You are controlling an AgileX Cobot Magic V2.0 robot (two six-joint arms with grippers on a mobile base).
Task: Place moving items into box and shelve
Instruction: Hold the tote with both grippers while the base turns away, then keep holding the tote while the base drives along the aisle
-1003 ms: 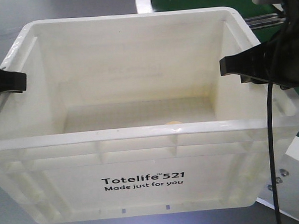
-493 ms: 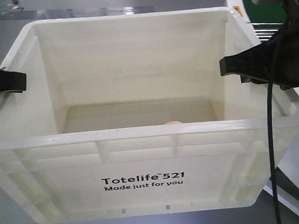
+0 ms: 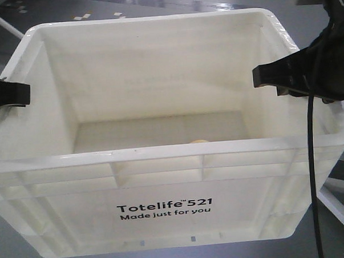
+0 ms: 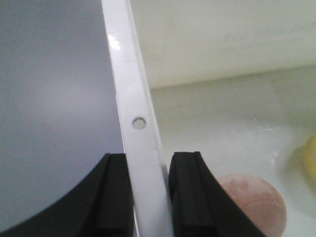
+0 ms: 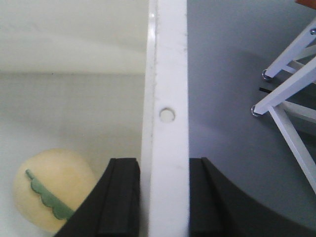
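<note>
One pink fruit (image 4: pixel 252 202), left-wrist view only

The box (image 3: pixel 161 154) is plain white, with black print on its front wall: "Totelife 521 Made just for you". My left gripper (image 4: pixel 146 197) and my right gripper (image 5: pixel 163 197) are both matte black. Inside, 1 ball (image 5: pixel 52 195) is pale yellow with a dark green scalloped stripe. A pink fruit (image 4: pixel 256 202) shows faint darker pink blotches, and a yellow item (image 4: pixel 311 158) peeks in at the picture's edge. The floor (image 4: pixel 49 98) is flat grey. The frame legs (image 5: pixel 291 94) are white, and my cable (image 3: pixel 313 157) is black.
</note>
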